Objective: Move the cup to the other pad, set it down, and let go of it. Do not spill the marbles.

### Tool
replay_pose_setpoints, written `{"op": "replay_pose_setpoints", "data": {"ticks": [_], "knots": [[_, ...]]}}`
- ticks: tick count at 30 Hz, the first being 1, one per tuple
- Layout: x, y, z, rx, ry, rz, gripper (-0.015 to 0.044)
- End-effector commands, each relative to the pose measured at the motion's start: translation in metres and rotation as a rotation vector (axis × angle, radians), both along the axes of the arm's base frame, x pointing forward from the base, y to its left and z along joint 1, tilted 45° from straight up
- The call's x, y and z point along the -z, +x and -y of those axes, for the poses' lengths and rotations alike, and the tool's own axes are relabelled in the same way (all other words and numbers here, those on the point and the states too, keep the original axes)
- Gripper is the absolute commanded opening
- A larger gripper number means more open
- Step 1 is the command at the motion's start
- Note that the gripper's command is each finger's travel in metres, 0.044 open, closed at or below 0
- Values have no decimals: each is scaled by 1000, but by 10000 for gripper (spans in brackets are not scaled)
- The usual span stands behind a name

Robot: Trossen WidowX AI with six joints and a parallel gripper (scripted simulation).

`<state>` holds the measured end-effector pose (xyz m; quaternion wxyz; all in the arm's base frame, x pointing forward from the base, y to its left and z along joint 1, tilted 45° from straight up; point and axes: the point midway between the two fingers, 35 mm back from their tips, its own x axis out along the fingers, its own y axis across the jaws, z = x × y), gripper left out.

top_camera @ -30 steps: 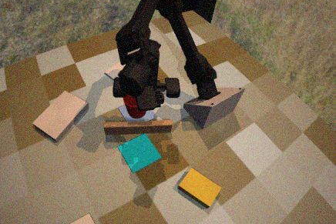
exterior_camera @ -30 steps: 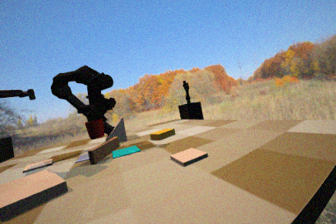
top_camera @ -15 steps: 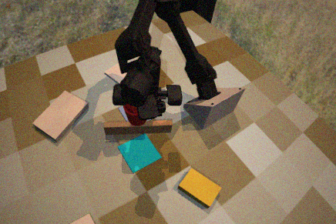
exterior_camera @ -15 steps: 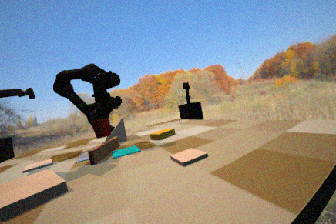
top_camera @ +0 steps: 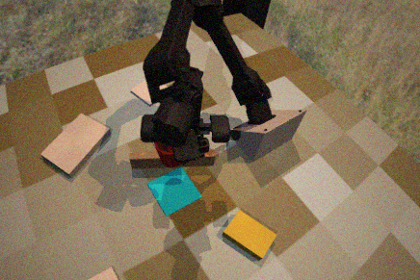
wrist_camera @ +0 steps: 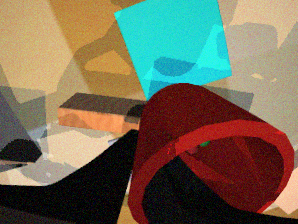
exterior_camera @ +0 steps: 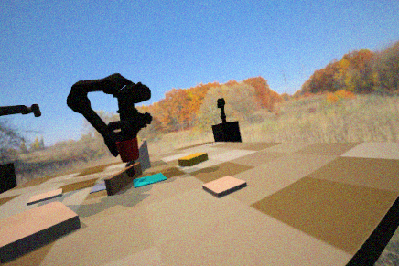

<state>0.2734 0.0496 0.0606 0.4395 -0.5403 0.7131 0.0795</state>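
Observation:
The red cup (top_camera: 166,155) (exterior_camera: 128,150) (wrist_camera: 175,105) is in the air, about upright, over the long brown barrier (top_camera: 142,160) (exterior_camera: 120,182) (wrist_camera: 90,120). My gripper (exterior_camera: 126,140) (wrist_camera: 143,137) is shut on the cup's wall, one finger inside and one outside. A green marble (wrist_camera: 204,143) and a reddish marble (wrist_camera: 192,149) show inside the cup; the rest of its inside is hidden. The teal pad (top_camera: 174,199) (exterior_camera: 151,180) (wrist_camera: 185,30) lies just past the barrier, with a shadow on it. The lavender pad (exterior_camera: 98,188) lies on the barrier's other side.
A grey slanted block (top_camera: 272,140) (exterior_camera: 145,154) carries the arm. A yellow block (top_camera: 249,234) (exterior_camera: 193,160) lies beyond the teal pad. Flat pink blocks (top_camera: 77,142) (exterior_camera: 224,186) lie around the table, one large one (exterior_camera: 38,227) near the exterior camera.

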Motion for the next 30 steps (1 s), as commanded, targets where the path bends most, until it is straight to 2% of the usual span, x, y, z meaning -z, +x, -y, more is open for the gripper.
{"op": "replay_pose_setpoints", "data": {"ticks": [1, 22, 30], "knots": [[4, 3, -5, 5, 4, 4, 0], [30, 21, -32, 5, 6, 5, 0], [35, 21, -27, 5, 6, 5, 0]]}}
